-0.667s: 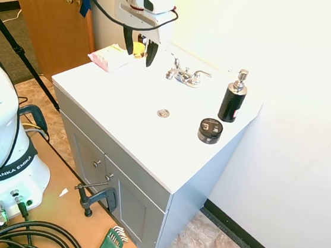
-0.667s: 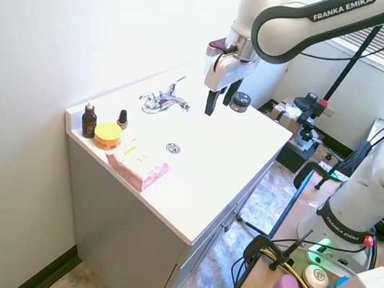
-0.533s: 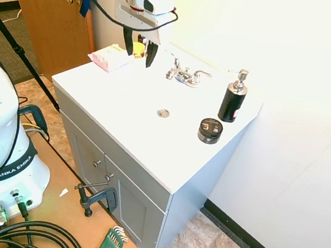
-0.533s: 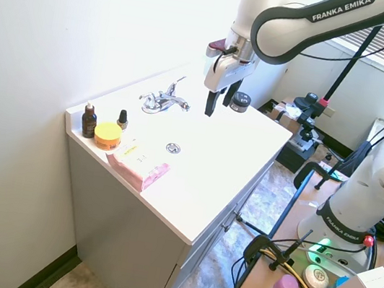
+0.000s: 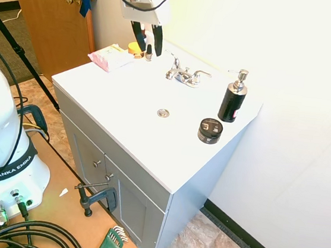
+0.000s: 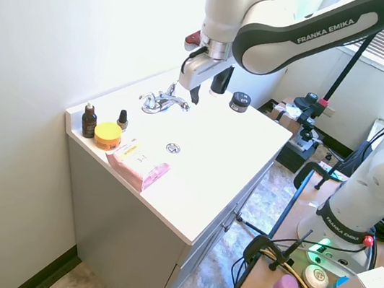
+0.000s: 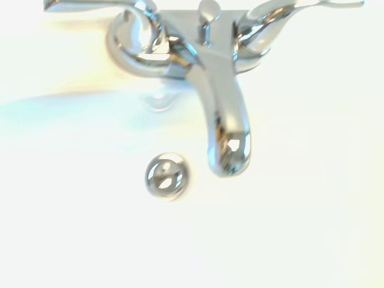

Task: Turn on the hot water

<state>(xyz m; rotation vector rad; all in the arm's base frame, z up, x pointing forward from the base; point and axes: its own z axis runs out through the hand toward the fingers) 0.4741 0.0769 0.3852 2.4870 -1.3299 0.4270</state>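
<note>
**Closing in on the hot lever**

The faucet (image 5: pixel 185 75) sits at the back of the white table (image 5: pixel 125 113), behind the drain (image 5: pixel 163 113); no water runs. Its hot lever (image 5: pixel 175 63) is the one on the viewer's left in the first exterior view. Polished chrome, rigid and fixed to the table, it will likely be slippery, so a sideways push or a hook near the lever's free end should turn it better than a pinch. The lever is thin and should swing with light force.

The end effector (image 5: pixel 150 41) hangs above and just beside the faucet, its fingers apart and holding nothing. The wrist view looks straight down on the spout (image 7: pixel 223 129) and both levers.

Compared with 0.7 s ago, the arm has risen and shifted toward the wall, staying near the faucet. The soap bottle (image 5: pixel 233 97) and the black jar (image 5: pixel 210 130) have not moved.
</note>
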